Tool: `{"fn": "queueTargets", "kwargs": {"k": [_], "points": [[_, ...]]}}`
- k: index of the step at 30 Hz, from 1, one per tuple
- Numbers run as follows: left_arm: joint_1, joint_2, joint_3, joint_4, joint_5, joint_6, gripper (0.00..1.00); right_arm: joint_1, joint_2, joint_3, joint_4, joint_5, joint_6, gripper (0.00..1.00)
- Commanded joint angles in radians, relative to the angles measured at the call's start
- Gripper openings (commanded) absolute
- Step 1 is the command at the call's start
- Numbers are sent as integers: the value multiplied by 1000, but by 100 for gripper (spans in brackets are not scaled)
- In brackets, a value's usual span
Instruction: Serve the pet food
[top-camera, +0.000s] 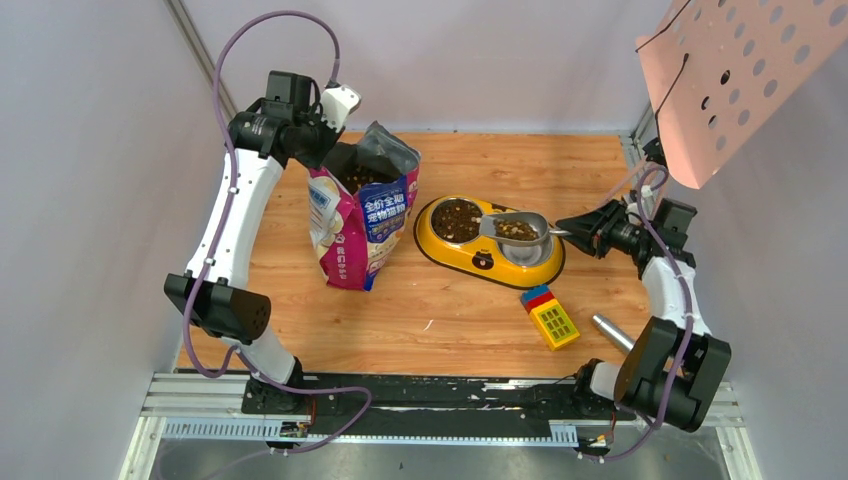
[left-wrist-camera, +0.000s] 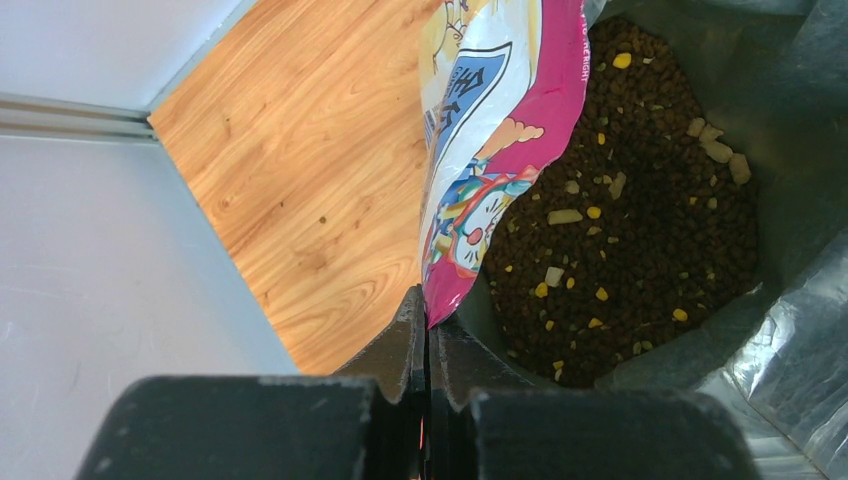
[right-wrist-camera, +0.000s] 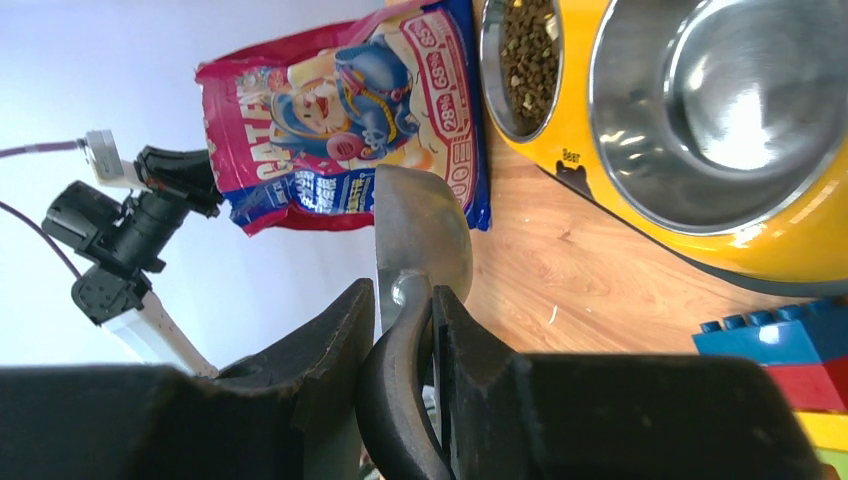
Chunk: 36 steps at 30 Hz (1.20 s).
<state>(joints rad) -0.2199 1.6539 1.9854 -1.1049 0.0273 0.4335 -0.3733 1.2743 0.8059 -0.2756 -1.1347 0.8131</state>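
The cat food bag (top-camera: 360, 215) stands open at the left of the table, with pet food (left-wrist-camera: 620, 220) showing inside as dark kibble with yellow and pale bits. My left gripper (top-camera: 325, 140) (left-wrist-camera: 428, 320) is shut on the bag's top edge. The yellow double-bowl feeder (top-camera: 440, 250) lies to the bag's right. Its left bowl (top-camera: 457, 220) is full of kibble, and its right steel bowl (right-wrist-camera: 720, 100) looks empty. A grey metal scoop (top-camera: 515, 228) (right-wrist-camera: 420, 225) loaded with kibble hangs over the right bowl. My right gripper (top-camera: 570, 232) (right-wrist-camera: 400, 295) is shut on its handle.
A yellow, blue and red toy block (top-camera: 550, 315) and a small metal cylinder (top-camera: 612, 332) lie in front of the feeder. A pink perforated board (top-camera: 740, 70) hangs at the upper right. White walls enclose the wooden table on three sides.
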Motion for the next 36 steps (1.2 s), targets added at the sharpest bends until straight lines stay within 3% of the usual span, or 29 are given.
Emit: {"fn": "queueTargets", "kwargs": {"k": [1, 13, 20, 36], "points": [[8, -22, 84, 111, 22, 28, 0, -76, -81, -38, 43, -3, -12, 0], [8, -25, 63, 122, 24, 21, 0, -145, -105, 25, -211, 257, -406, 0], [8, -30, 50, 127, 28, 13, 0, -131, -128, 48, -221, 408, -467, 0], [8, -29, 48, 126, 41, -11, 0, 80, -197, 95, -234, 755, -610, 0]]}}
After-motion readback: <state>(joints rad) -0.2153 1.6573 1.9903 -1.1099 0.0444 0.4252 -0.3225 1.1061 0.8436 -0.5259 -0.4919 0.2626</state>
